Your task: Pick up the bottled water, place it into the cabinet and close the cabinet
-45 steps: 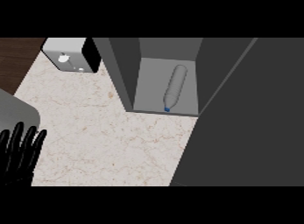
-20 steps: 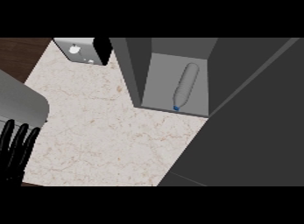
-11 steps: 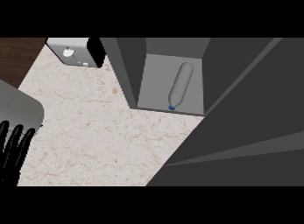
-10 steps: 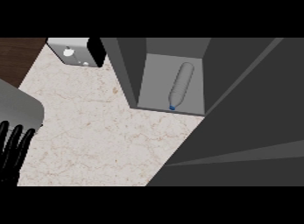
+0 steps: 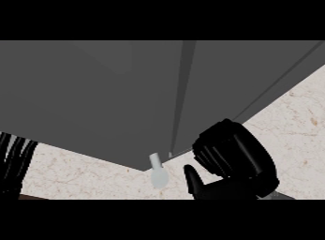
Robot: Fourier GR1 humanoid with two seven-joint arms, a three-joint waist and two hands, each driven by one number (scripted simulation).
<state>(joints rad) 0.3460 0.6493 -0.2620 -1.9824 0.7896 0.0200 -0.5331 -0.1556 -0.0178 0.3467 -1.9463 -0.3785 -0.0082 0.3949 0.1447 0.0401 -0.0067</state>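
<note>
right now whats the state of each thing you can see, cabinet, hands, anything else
cabinet: fills the upper view, its door is not shut yet, still standing out toward me, inside hidden
right hand: fingers curled, holding nothing visible, just below the cabinet's lower edge
left hand: open, fingers straight and pointing up, resting at the left edge
small white object: below the cabinet's lower edge, over the counter; cannot tell what it is
</note>
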